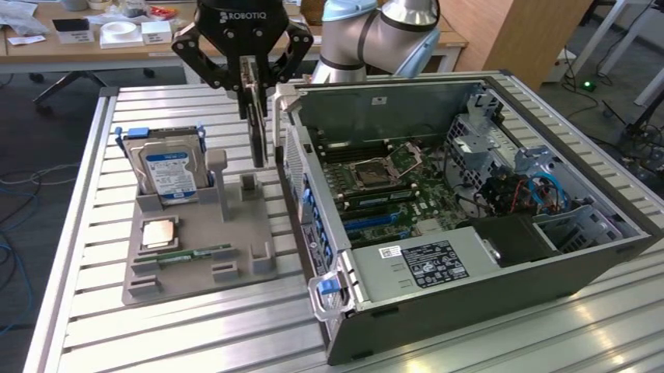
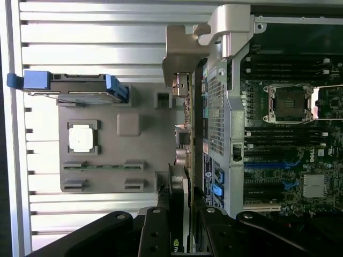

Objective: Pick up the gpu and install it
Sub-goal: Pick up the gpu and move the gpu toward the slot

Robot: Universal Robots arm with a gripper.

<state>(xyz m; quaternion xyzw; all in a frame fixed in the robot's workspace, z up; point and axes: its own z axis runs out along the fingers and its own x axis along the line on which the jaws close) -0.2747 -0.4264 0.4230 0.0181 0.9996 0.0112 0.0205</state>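
Grey holder (image 1: 186, 281) carries an upright hard drive (image 1: 171, 171), a processor chip (image 1: 159, 232), a RAM stick (image 1: 193, 254).

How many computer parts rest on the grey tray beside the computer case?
3. A hard drive stands upright at one end, a square chip lies flat in the middle, and a memory stick lies beside the chip. The card held in the fingers is not counted.

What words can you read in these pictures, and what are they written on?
"ROBOTIQ": on the end effector, which grips the gpu.
Blue label on the hard drive: too small to read.
Black sticker in the computer case: too blurred to read.
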